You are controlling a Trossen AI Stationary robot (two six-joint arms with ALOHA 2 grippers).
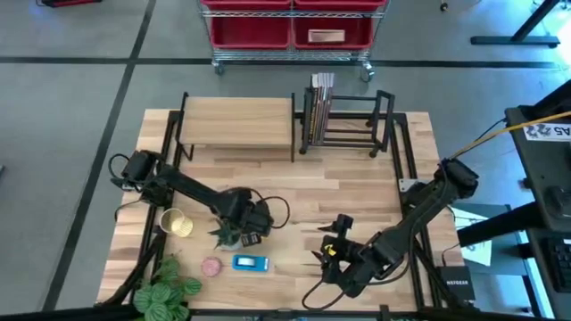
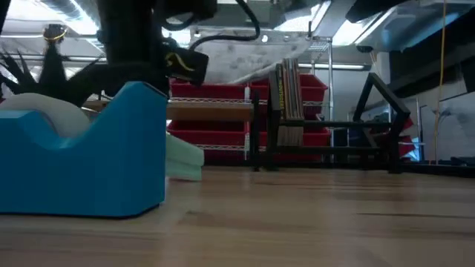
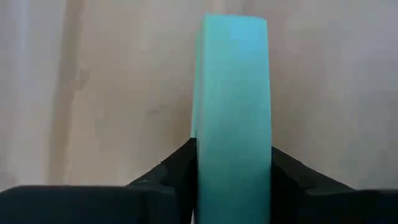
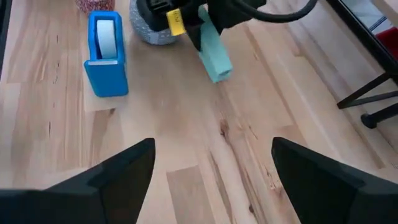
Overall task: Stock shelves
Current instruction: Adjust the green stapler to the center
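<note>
Left wrist: end effector hides teal block base.

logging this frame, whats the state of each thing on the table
left gripper: shut on the teal block
teal block: held, tilted, off the table
right gripper: open, empty
tape dispenser: upright on the table
wood shelf: top bare
book rack: books at one end

The floor is grey, with dark lines crossing it. Behind the wooden desk stands a wheeled metal cart with red bins. To the right is a black stand. Bright ceiling lights shine overhead.
</note>
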